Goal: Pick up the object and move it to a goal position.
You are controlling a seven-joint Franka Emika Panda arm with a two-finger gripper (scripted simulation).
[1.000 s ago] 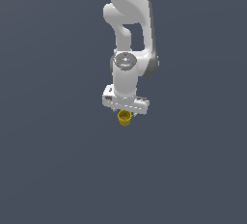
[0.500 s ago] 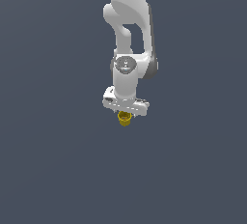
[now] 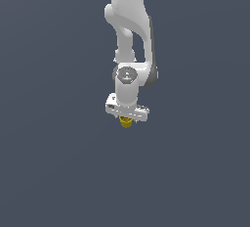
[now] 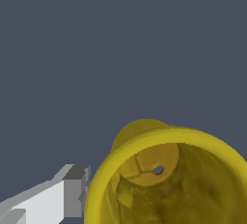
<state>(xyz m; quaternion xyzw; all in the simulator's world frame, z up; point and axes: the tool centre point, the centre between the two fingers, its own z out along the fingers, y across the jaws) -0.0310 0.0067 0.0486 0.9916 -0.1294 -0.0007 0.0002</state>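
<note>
In the exterior view the object [image 3: 126, 123], a small yellow cup, stands just under the white hand of the arm, on the dark ground. My gripper [image 3: 126, 119] is open around it, and only the cup's lower part shows below the hand. The wrist view looks into the object [image 4: 169, 184] from above. It shows a thick round rim, a tapering inside and a small hole in the bottom. One white and grey finger [image 4: 72, 191] is beside the rim. The other finger is hidden behind the cup.
A plain dark grey-blue surface fills both views. The white arm [image 3: 129, 25] comes down from above the hand.
The hand has turned slightly about its axis and tilted a little. The cup has not moved, and the hand sits a touch lower in the exterior view.
</note>
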